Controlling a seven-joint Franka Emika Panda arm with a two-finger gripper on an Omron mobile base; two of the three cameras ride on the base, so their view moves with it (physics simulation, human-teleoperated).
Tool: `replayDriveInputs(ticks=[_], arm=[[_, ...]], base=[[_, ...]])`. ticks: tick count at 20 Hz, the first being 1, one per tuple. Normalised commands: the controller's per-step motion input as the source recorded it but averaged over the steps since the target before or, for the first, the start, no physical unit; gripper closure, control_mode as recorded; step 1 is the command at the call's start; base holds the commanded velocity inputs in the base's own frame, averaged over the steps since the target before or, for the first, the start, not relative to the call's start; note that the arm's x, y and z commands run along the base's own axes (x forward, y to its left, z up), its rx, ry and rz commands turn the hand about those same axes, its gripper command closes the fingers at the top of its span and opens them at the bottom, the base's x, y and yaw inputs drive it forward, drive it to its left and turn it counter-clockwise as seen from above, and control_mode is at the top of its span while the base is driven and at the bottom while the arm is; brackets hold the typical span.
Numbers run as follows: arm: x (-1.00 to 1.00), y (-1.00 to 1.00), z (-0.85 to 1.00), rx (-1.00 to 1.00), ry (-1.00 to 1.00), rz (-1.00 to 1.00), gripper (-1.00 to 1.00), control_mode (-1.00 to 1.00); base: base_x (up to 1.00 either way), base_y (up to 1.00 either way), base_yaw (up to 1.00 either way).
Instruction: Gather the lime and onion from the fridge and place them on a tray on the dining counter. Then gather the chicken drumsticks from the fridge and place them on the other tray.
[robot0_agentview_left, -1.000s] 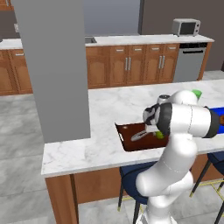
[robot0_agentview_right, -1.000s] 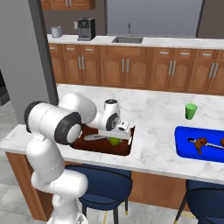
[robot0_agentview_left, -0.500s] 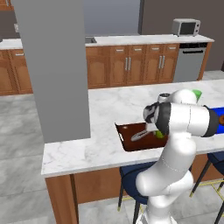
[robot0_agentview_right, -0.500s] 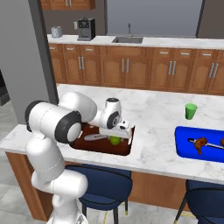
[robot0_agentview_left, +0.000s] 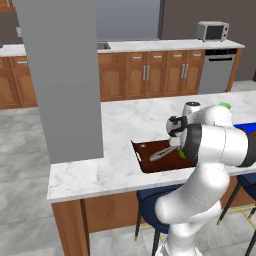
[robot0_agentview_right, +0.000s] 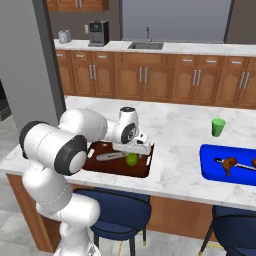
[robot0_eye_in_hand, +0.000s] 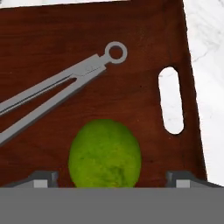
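Hand view: tool (robot0_eye_in_hand: 111, 178) wide, seemingly over lime (robot0_eye_in_hand: 105, 153).

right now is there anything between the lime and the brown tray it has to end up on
Nothing visible: the lime already lies on the brown tray, beside the grey utensil. The gripper stands open around it, its tips clear of the fruit.

It was a kitchen. Behind the dining counter (robot0_agentview_right: 175, 125) stood brown cabinets (robot0_agentview_right: 145, 80) with a sink (robot0_agentview_right: 146, 45) and a coffee machine (robot0_agentview_right: 98, 33). A microwave (robot0_agentview_left: 213, 31) sat above a dishwasher (robot0_agentview_left: 215, 72).
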Motion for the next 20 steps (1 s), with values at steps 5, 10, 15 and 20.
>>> replayDriveInputs(ticks=[5, 10, 15, 20], arm=[[-0.24, 0.1, 0.62, -0.08, -0.17, 0.0, -1.0, -1.0], [-0.48, 0.28, 0.68, -0.07, -0.19, 0.0, -1.0, -1.0], [-0.65, 0.47, 0.63, -0.01, -0.1, 0.03, -1.0, -1.0], [-0.7, 0.52, 0.63, 0.0, -0.06, 0.06, -1.0, -1.0]], base=[[0.0, 0.0, 0.0], [0.0, 0.0, 0.0], [0.0, 0.0, 0.0], [0.0, 0.0, 0.0]])
